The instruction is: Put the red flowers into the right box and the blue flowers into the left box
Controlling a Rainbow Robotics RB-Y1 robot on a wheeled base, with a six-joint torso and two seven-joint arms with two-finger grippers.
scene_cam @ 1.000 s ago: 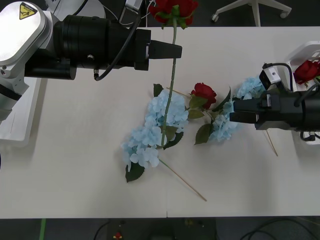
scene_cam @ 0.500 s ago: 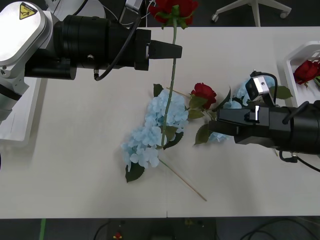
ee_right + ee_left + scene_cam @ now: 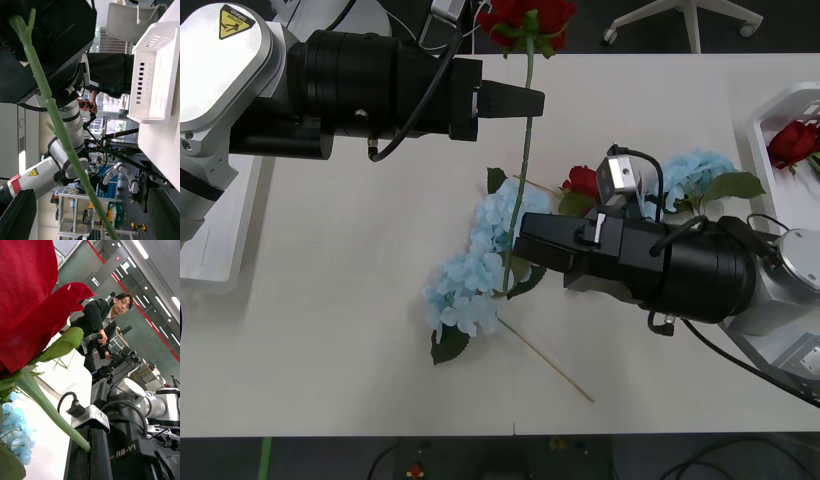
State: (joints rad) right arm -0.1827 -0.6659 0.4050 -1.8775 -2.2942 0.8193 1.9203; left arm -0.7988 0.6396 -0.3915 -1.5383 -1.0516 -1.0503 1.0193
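Front view: the left gripper (image 3: 525,101), its black fingers closed on a long-stemmed artificial red rose (image 3: 526,22), holds it above the pale table (image 3: 360,300). The right gripper (image 3: 525,240) reaches its stem.

Right wrist view: fingers (image 3: 17,213) spread, straddling the green stem (image 3: 60,131).

Left wrist view: the red bloom (image 3: 30,303) sits close.

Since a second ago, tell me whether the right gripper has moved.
Yes. The right gripper has swept toward the robot's left across the table, from near the right box to the held rose's stem.
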